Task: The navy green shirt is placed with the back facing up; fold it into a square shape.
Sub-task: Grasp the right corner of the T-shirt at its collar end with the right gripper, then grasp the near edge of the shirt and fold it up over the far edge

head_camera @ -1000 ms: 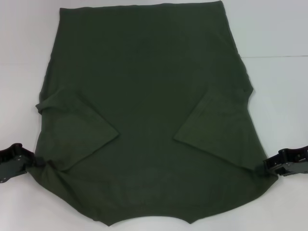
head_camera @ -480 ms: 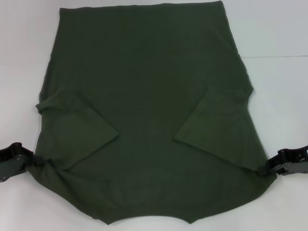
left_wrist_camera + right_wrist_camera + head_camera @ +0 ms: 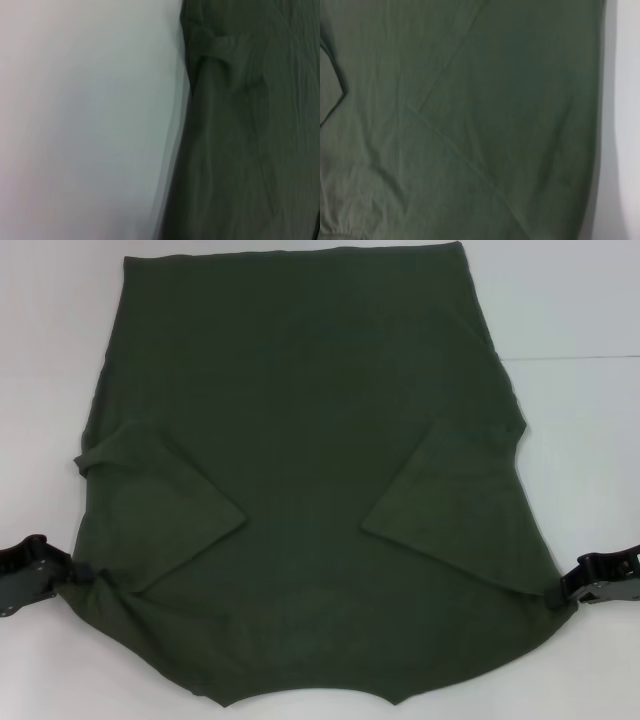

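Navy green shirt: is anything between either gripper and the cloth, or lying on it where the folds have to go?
Nothing visible. The left gripper and right gripper sit right at the opposite side edges of the navy green shirt, near its near corners. Only the shirt's own sleeves lie folded inward on it; the white table around shows no other objects.

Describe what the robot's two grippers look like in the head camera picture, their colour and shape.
Both are black and blocky, built from angular segments with a glossy plastic or metal look. The left gripper shows a rounded knuckle-like top; the right gripper shows stepped ridged blocks. No cables or markings are visible. Each sits at an edge of the dark olive-green cloth shirt.
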